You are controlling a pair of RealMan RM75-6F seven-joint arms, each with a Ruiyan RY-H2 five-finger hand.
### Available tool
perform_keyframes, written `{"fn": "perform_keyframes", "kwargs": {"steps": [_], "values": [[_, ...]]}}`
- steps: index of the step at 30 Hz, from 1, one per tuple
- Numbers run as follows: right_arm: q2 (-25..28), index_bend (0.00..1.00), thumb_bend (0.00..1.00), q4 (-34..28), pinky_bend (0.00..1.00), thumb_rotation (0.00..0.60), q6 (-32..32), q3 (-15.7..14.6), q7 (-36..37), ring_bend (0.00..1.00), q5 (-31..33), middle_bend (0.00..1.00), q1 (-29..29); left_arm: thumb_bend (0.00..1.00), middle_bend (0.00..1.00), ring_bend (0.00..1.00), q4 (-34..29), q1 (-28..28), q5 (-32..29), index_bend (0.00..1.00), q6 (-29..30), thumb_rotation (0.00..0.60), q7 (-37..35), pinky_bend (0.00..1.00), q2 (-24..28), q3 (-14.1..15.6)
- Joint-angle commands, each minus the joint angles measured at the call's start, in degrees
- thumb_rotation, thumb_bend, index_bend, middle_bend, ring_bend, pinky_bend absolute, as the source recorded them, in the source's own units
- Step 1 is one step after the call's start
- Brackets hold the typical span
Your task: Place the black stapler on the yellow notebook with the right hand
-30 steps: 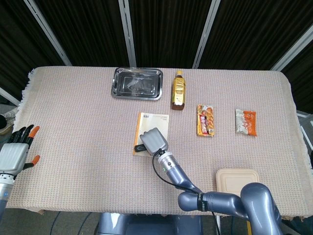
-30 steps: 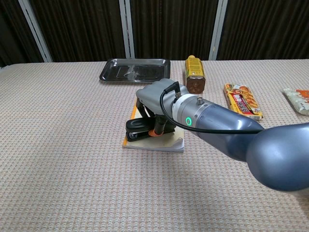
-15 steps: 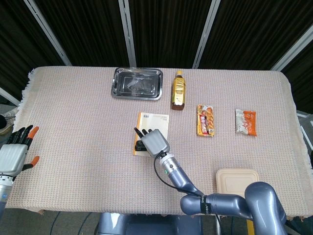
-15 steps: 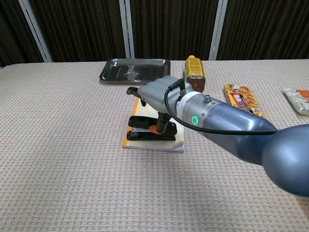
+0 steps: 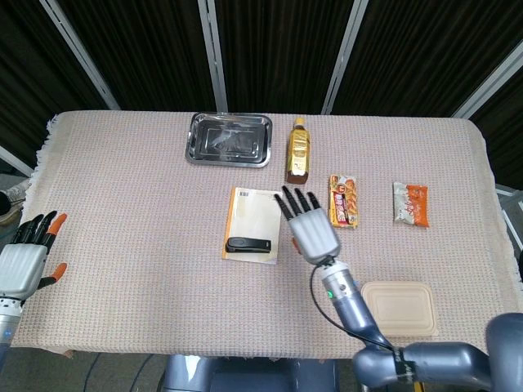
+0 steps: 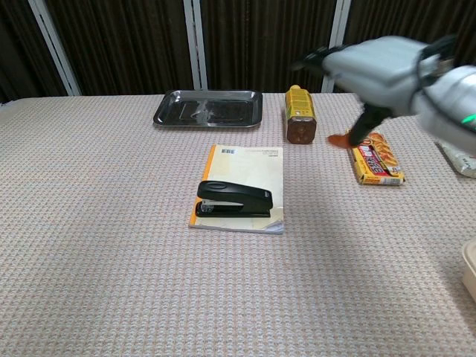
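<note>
The black stapler (image 5: 249,244) (image 6: 234,199) lies flat across the near end of the yellow notebook (image 5: 255,211) (image 6: 246,166), in the middle of the table. My right hand (image 5: 309,228) (image 6: 375,71) is raised above the table to the right of the notebook, fingers spread and holding nothing. It is well clear of the stapler. My left hand (image 5: 23,260) hangs at the table's near left edge, fingers spread and empty.
A steel tray (image 5: 230,138) (image 6: 209,108) sits at the back, a brown bottle (image 5: 298,151) (image 6: 299,114) next to it. Two snack packets (image 5: 344,200) (image 5: 410,203) lie to the right. A beige lidded box (image 5: 399,309) stands near the front right edge.
My right hand let go of the stapler, opened its fingers, and rose away to the right. The stapler stays lying on the notebook. The left hand barely moved.
</note>
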Motion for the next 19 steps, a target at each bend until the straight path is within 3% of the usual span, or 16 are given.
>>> {"fn": "perform_keyframes", "kwargs": {"steps": [1,8,16,19], "values": [[11.05,0.0,0.23,-6.67,0.08,0.6,10.05,-5.29,5.76,0.01,-7.07,0.0,-9.91,0.3,0.0,0.0,-0.47,0.39,0.77,0.0,1.17,0.6,0.87,0.11,-0.17,0.11],[18.45,0.0,0.21,-2.07,0.0,0.6,16.77,-10.84,19.91,0.0,-11.02,0.0,-21.27,0.3,0.0,0.0,-1.13,0.89,1.17,0.0,2.86,0.6,2.45,0.11,-0.63,-0.18],[15.23,0.0,0.21,12.22,0.0,0.6,17.8,-12.61,32.76,0.0,-11.66,0.0,-29.01,0.3,0.0,0.0,-0.65,1.02,1.4,0.0,4.03,0.6,3.25,0.11,-1.53,-0.75],[15.0,0.0,0.21,14.03,0.0,0.6,15.23,-12.81,34.53,0.0,-11.7,0.0,-29.37,0.3,0.0,0.0,-0.48,1.01,1.49,0.0,4.23,0.6,3.55,0.11,-1.91,-0.85]]}}
